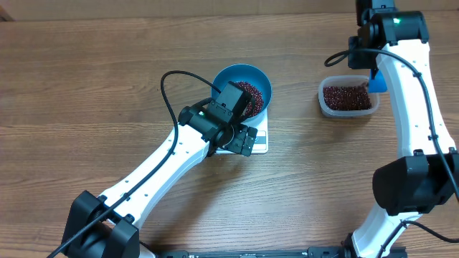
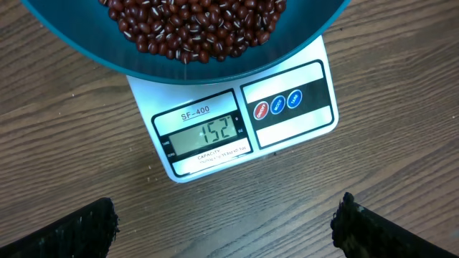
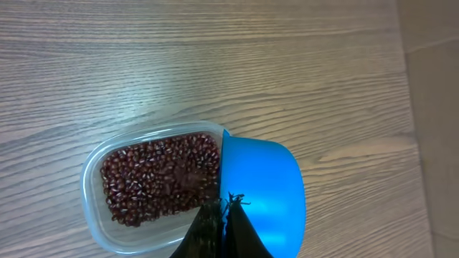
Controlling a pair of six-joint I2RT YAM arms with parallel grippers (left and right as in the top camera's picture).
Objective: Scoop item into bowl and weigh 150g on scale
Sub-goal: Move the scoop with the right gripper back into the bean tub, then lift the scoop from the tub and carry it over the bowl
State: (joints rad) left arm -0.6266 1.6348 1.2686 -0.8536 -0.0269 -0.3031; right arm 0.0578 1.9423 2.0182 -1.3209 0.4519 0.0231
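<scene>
The blue bowl (image 1: 262, 81) stands on the white scale (image 1: 260, 140) and holds red-brown beans (image 1: 251, 92). In the left wrist view the bowl (image 2: 305, 34) with its beans (image 2: 193, 29) overhangs the scale (image 2: 287, 132), whose display reads 152. My left gripper (image 2: 226, 226) hovers open over the scale, holding nothing. Over by the clear tub (image 3: 93, 208), my right gripper (image 3: 226, 208) is shut on a small blue scoop (image 3: 265, 186). No beans show on the scoop.
The clear tub (image 1: 348, 98) with more beans (image 3: 158, 179) sits at the right back of the wooden table. The left arm (image 1: 165, 161) crosses the table diagonally from the front. The right arm (image 1: 412, 93) runs along the right side.
</scene>
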